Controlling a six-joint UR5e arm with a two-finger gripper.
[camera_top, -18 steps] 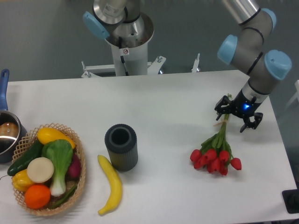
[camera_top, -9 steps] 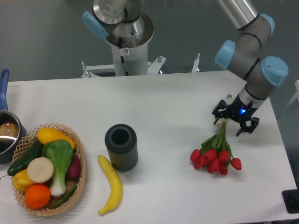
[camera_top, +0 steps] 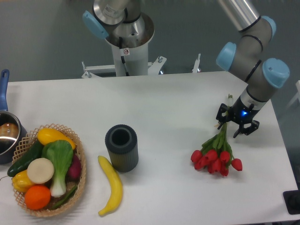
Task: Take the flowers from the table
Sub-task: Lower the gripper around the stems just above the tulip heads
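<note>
**Gripper closed in on the tulip stems near the right edge**

The table [camera_top: 178,103] fills the view, its far edge running under the robot's base and its right edge slanting down past the arm. A broad bare stretch lies across the middle and the far half, and another between the dark cylinder and the flowers.

At the near left corner sits the basket [camera_top: 79,154] of vegetables, close to the left edge, with a pot [camera_top: 7,133] just behind it overhanging that edge. A dark ribbed cylinder [camera_top: 122,147] stands upright right of the basket, open end up. A banana [camera_top: 111,185] lies just in front of it, close to the near edge.

The flowers [camera_top: 216,159] lie flat toward the right edge, red buds pointing at the near edge, stems running away to the far right. The gripper [camera_top: 236,123] is down over the upper stems, fingers narrowed on either side of them; whether they actually pinch the stems cannot be told. Little table is left between it and the right edge.
</note>
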